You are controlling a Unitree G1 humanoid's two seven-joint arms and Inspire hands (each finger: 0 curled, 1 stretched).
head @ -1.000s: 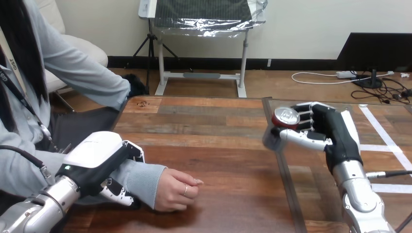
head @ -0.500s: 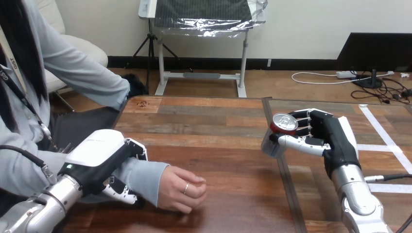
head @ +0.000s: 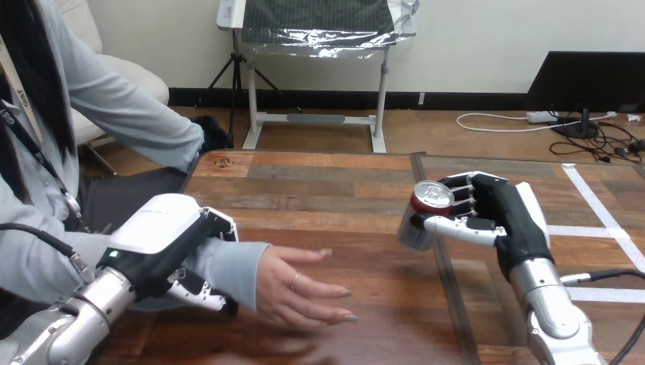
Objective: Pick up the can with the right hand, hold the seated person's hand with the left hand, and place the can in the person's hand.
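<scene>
The person's hand [head: 304,293] is opening out flat, left hand [head: 163,243] wrapping the forearm [head: 228,268] just behind it; right hand [head: 498,213], gripping the can [head: 420,217], is drifting closer, so the handover's nearing.

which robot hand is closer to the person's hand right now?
Left. The left hand grips the forearm just behind the person's hand; the right hand holds the can, well apart at the view's right.

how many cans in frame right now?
1. The can is gripped by the right hand, held above the table right of centre, apart from the person's hand. A hidden second one seems unlikely.
</scene>
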